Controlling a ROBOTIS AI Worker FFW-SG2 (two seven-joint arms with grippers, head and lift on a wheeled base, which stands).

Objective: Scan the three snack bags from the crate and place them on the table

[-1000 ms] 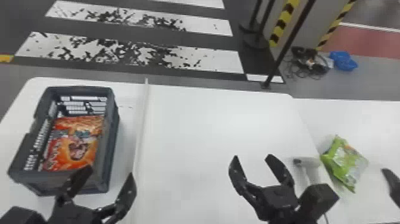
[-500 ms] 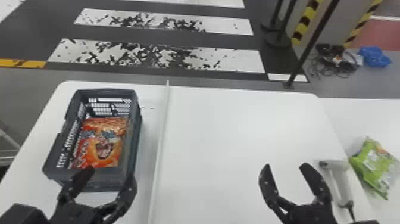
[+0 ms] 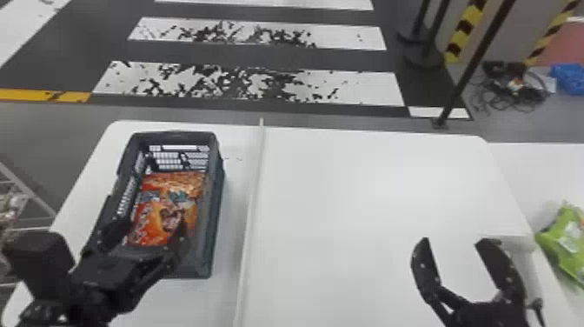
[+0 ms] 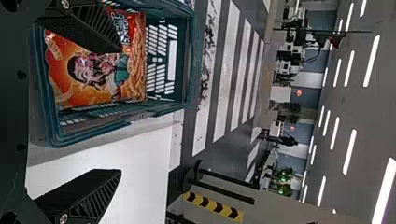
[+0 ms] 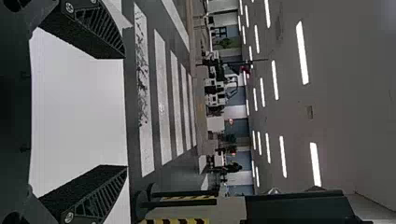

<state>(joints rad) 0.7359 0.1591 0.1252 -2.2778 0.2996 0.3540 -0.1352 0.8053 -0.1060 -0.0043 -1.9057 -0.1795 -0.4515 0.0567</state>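
Ahead of the wide-open, empty left tool (image 3: 149, 230): crate (image 3: 174, 135), orange snack bag (image 3: 169, 204) inside. Right of the wide-open, empty right tool (image 3: 455, 241): green snack bag (image 3: 567, 239).

I can see the right gripper (image 3: 455, 241) with its black fingers (image 5: 95, 28) spread apart, the white table (image 5: 79, 107) showing between them. Past the table's edge, white stripes (image 5: 162, 107) cross the dark floor near some black posts (image 5: 180, 193), and long lights (image 5: 302, 51) glow on the ceiling (image 5: 345, 93).
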